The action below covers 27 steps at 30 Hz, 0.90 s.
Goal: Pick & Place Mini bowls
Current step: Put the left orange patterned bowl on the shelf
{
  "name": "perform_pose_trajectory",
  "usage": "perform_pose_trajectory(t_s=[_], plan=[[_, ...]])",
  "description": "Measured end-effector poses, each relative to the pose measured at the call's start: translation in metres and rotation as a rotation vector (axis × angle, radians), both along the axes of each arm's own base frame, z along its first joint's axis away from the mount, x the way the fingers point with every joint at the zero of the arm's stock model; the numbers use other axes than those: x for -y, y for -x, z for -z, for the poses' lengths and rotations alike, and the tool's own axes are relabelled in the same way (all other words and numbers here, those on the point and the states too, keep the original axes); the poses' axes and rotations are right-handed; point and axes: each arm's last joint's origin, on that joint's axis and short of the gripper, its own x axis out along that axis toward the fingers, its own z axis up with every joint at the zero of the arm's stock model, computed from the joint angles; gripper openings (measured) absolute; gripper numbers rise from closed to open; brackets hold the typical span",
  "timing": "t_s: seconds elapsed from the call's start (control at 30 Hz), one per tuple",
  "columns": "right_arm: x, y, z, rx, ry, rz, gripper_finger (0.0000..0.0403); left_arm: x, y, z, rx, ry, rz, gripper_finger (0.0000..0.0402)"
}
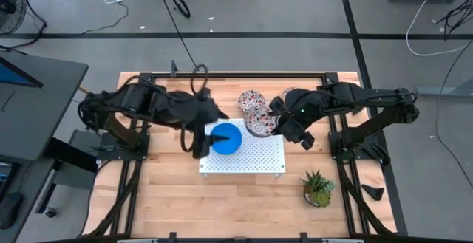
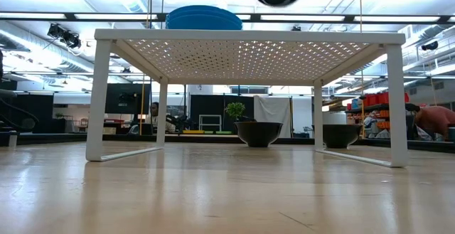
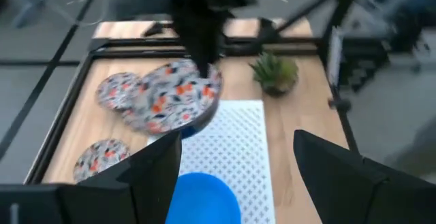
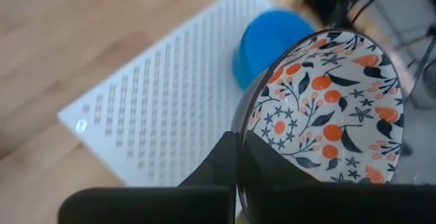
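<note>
The left gripper hangs with its two dark fingers spread wide and empty just beside the stack of plain bright blue round bowls, which rests on the white perforated rectangular board, toward its left end; in the left wrist view the blue stack lies between and just ahead of the parted fingers. The right gripper is clamped on the rim of a white round bowl with a dense red-and-dark floral pattern, held tilted over the board's back right edge. Two more floral patterned bowls lie on the wooden table behind the board. No brand, label or writing can be read.
</note>
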Motion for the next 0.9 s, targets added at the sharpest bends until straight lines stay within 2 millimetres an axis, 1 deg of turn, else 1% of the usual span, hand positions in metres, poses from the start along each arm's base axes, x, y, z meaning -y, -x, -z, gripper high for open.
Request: perform_pose_trajectory(t_s=[0.17, 0.33, 0.43, 0.53, 0.77, 0.9], plan=[[0.001, 0.007, 0.006, -0.093, 0.043, 0.039, 0.0006, -0.008, 0.014, -0.010, 0.051, 0.088, -0.131, 0.0289], [-0.007, 0.011, 0.010, -0.149, 0.100, 0.096, 0.0006, -0.013, 0.024, -0.017, 0.099, 0.105, -0.246, 0.0289], [-0.013, 0.007, 0.015, -0.175, 0.121, 0.144, 0.0006, -0.015, 0.027, -0.019, 0.122, 0.102, -0.295, 0.0289], [-0.020, 0.003, 0.021, -0.216, 0.100, 0.190, 0.0006, -0.016, 0.027, -0.021, 0.141, 0.100, -0.329, 0.0289], [-0.035, -0.017, 0.041, -0.288, 0.044, 0.281, 0.0006, -0.020, 0.027, -0.021, 0.144, 0.113, -0.356, 0.0289], [-0.041, -0.028, 0.053, -0.329, 0.026, 0.333, 0.0006, -0.020, 0.027, -0.020, 0.144, 0.105, -0.361, 0.0289]])
